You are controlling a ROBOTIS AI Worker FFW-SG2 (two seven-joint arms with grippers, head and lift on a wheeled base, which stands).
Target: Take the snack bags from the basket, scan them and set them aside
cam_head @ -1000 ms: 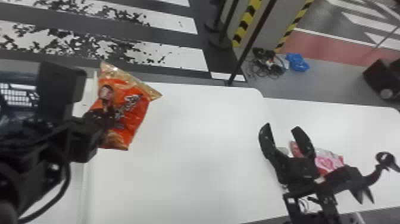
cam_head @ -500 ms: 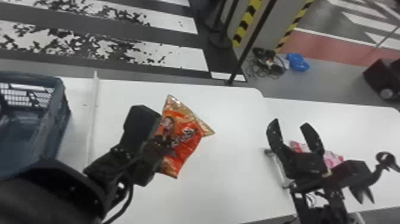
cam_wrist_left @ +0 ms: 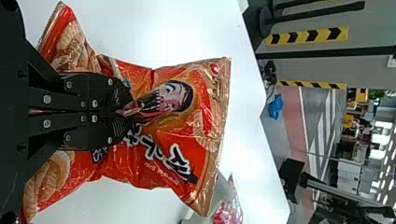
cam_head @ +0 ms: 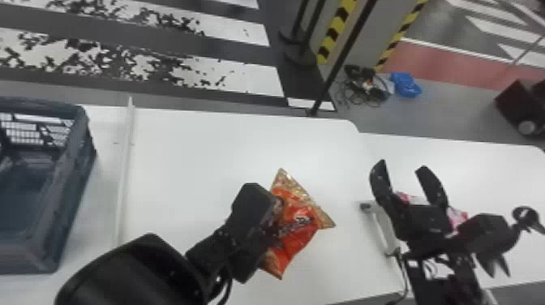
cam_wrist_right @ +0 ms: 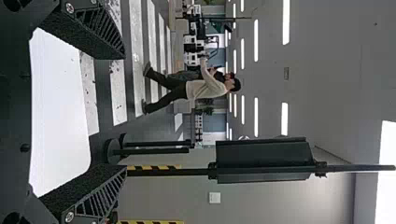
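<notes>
My left gripper (cam_head: 269, 215) is shut on the orange snack bag (cam_head: 298, 227) over the middle of the white table. In the left wrist view my left gripper (cam_wrist_left: 128, 112) pinches the orange bag (cam_wrist_left: 187, 126) at its waist, the printed face toward the camera. On the right, my right gripper (cam_head: 405, 178) stands open with its fingers pointing up and away; the right wrist view shows my right gripper (cam_wrist_right: 123, 114) with nothing between its fingers. A pink and white bag (cam_head: 458, 219) lies behind that gripper, partly hidden. The dark blue basket (cam_head: 77, 170) is at the far left.
A white raised strip (cam_head: 125, 174) crosses the table (cam_head: 194, 154) beside the basket. A white handle-shaped device (cam_head: 383, 227) with a cable stands left of the right arm. Posts and a blue item (cam_head: 405, 84) are on the floor past the table.
My left gripper has carried the orange bag rightward from near the basket to the table's middle. The right gripper has shifted slightly right and remains open.
</notes>
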